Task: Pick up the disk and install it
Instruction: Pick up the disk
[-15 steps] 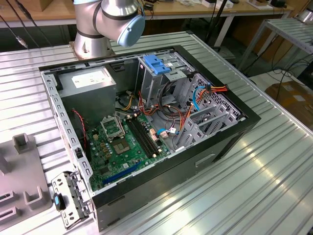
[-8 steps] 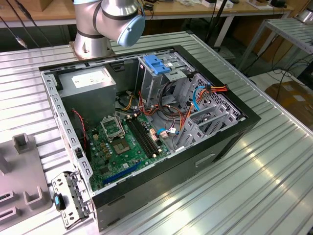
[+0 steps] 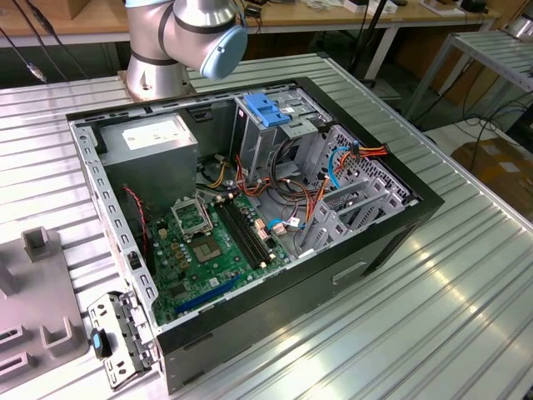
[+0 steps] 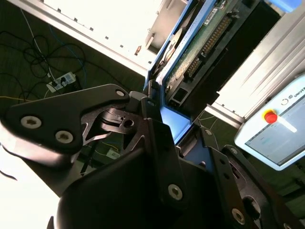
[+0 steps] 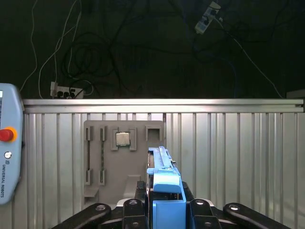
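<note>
A: Where's the hard drive (image 5: 161,164)?
B: Clamped edge-on in the closed end effector (image 5: 164,202), jutting out ahead of it
A: Advice?
B: I'd grip firmly and carry it level, edges square

Computer case (image 3: 250,321) on table (image 3: 450,317), arm base (image 3: 154,79) behind it, fixture tray (image 3: 42,308) at exterior view's left, disk (image 5: 166,183) in tool (image 5: 164,205)

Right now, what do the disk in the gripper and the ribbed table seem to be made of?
The disk: its blue side rail looks like matte moulded plastic; the green face in the second wrist view looks like bare circuit board. The table: silvery ribbed panels with a bright sheen, probably aluminium.
</note>
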You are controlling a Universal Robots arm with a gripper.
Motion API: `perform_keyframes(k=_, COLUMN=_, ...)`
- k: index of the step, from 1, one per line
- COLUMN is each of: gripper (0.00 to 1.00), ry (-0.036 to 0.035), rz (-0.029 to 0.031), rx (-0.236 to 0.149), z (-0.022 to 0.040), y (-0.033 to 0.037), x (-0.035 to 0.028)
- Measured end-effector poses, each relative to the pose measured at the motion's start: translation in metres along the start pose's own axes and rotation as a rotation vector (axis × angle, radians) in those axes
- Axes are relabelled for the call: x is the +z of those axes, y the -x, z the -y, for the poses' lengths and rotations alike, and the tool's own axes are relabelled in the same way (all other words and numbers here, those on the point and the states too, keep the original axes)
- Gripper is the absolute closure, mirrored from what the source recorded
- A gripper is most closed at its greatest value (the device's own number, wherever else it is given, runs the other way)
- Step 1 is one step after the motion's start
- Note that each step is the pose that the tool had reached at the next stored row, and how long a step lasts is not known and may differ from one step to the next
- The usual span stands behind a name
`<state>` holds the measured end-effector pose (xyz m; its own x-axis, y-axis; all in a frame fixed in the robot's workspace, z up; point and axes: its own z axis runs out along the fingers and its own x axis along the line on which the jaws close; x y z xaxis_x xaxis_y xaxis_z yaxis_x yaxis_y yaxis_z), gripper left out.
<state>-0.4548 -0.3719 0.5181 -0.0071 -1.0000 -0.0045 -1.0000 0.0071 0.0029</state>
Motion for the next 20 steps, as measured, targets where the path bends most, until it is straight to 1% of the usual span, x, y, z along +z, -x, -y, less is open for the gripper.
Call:
perform_keyframes(k=8, gripper=0.63, ry=0.0001, rz=0.0, rx=0.0, z=0.005, y=0.0, x=-0.0001)
perform_keyframes(k=11, gripper=0.63, ry=0.0001, rz=-0.0001, rx=0.0, z=0.0094, y=0.0001, x=-0.0001)
perform_keyframes(k=20, gripper=0.63, ry=0.0001, rz=0.0, rx=0.0, z=0.0165, y=0.0001, x=-0.0001)
